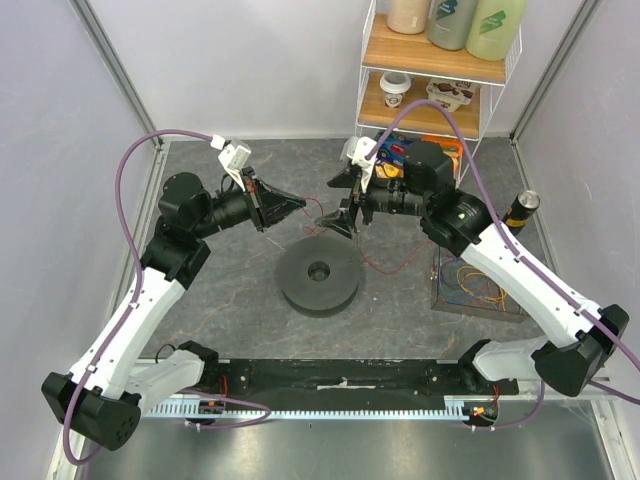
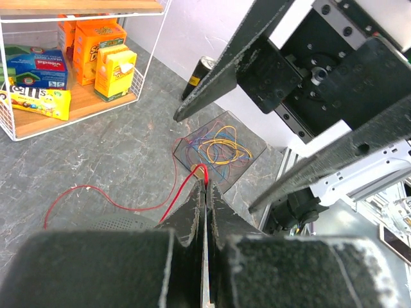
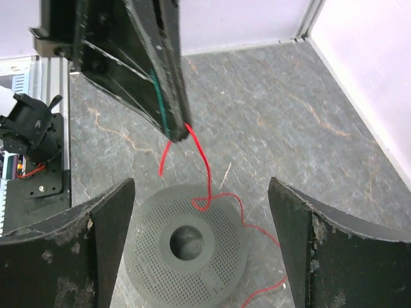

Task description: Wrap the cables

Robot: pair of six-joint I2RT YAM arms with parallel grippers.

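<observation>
A thin red cable [image 1: 385, 268] runs from my left gripper [image 1: 300, 206] down over the dark grey spool [image 1: 320, 275] and off to the right across the table. My left gripper [image 2: 206, 187] is shut on the red cable [image 2: 186, 186] at its tips, held above the spool's far edge. In the right wrist view the red cable [image 3: 207, 168] hangs from those shut tips and forms a small loop on the spool [image 3: 186, 247]. My right gripper [image 1: 342, 203] is open and empty, facing the left one, with its jaws [image 3: 200, 187] wide on either side of the cable, above the spool.
A clear tray [image 1: 478, 300] with several tangled yellow, blue and red cables [image 2: 221, 149] lies right of the spool. A white wire shelf [image 1: 430, 90] with snack boxes and bottles stands at the back right. A dark can [image 1: 522, 208] stands beside the right arm.
</observation>
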